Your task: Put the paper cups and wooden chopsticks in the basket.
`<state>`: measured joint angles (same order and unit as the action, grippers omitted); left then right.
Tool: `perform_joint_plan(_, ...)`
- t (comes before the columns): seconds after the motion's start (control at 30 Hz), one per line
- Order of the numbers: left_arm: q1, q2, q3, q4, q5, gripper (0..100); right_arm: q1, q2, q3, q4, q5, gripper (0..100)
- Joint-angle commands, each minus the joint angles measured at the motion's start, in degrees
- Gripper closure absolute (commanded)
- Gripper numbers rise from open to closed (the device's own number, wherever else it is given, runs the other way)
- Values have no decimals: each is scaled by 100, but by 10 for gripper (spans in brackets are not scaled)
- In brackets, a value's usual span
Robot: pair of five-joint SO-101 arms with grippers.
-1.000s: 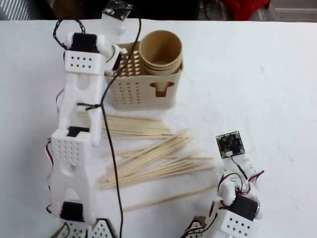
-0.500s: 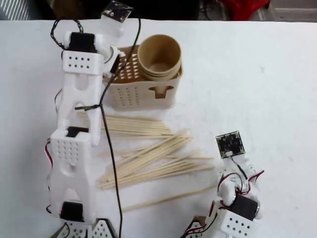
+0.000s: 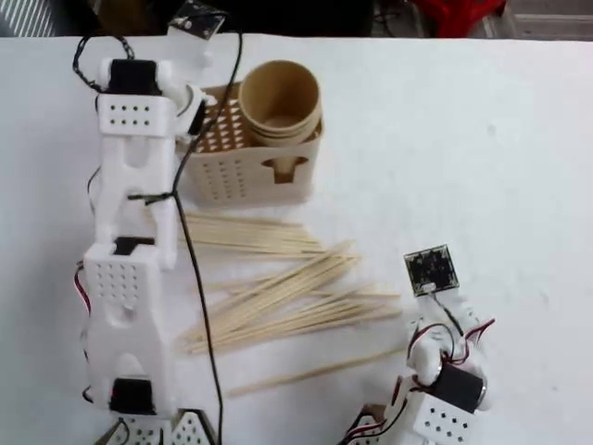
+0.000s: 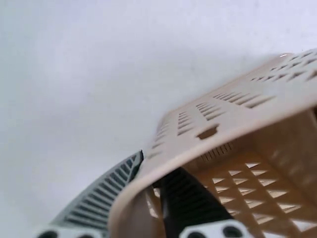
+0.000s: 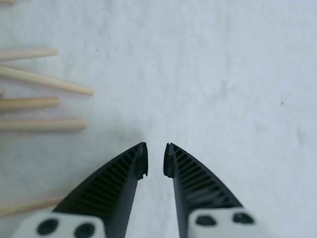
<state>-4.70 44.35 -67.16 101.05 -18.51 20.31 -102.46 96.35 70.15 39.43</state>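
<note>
A beige perforated basket (image 3: pixel 243 167) stands at the back of the table with stacked paper cups (image 3: pixel 281 98) upright in its right end. My left gripper (image 3: pixel 197 104) is at the basket's left wall. In the left wrist view, the left gripper (image 4: pixel 154 166) is shut on the rim of the basket (image 4: pixel 237 124), with one finger inside and one outside. Several wooden chopsticks (image 3: pixel 278 289) lie scattered on the table in front of the basket. My right gripper (image 5: pixel 155 159) hovers over bare table just past the chopstick ends (image 5: pixel 44 84), fingertips almost touching with nothing between them.
The white table (image 3: pixel 463 148) has free room to the right and behind. The right arm (image 3: pixel 445 382) sits folded at the front right. One stray chopstick (image 3: pixel 315 371) lies apart, near the front.
The left arm has slid left and slightly back, and the basket with the cups has moved with it. The right arm and the chopsticks have stayed put.
</note>
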Motion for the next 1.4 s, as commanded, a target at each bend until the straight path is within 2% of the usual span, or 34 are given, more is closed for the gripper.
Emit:
perform_joint_plan(0.0, -136, -215, -589, 88, -97, 894, -40, -57, 53, 13, 18, 932)
perform_joint_plan(0.07, -145, -312, -1064, 88, -97, 849, -40, -57, 53, 13, 18, 932)
perform_joint_plan(0.23, -127, -620, -2215, 105, -97, 843, -40, -57, 53, 13, 18, 932)
perform_joint_plan(0.43, -286, -1200, -2690, 123, 53, 843, -40, -57, 53, 13, 26, 932)
perform_joint_plan(0.53, -778, -1622, -2708, 123, 677, 843, -40, -57, 53, 4, 26, 932)
perform_joint_plan(0.7, -2193, -2237, -2558, 149, 1547, 843, -40, -66, 53, -207, 26, 930)
perform_joint_plan(0.87, -3407, -2237, -1108, 141, 1600, 839, -171, -48, -220, -884, 9, 928)
perform_joint_plan(0.97, -3785, -2237, 211, 97, 1600, 838, -646, -13, -862, -602, -18, 927)
perform_joint_plan(1.1, -3758, -2237, 1705, -299, 1600, 838, -1305, 295, -1969, 40, -404, 927)
perform_joint_plan(1.27, -3169, -2237, 3402, -818, 1662, 838, -1921, 2070, -3332, 84, -738, 882)
perform_joint_plan(1.37, -2958, -2246, 4440, -1565, 2470, 837, -2466, 3459, -4536, 92, -1011, 841)
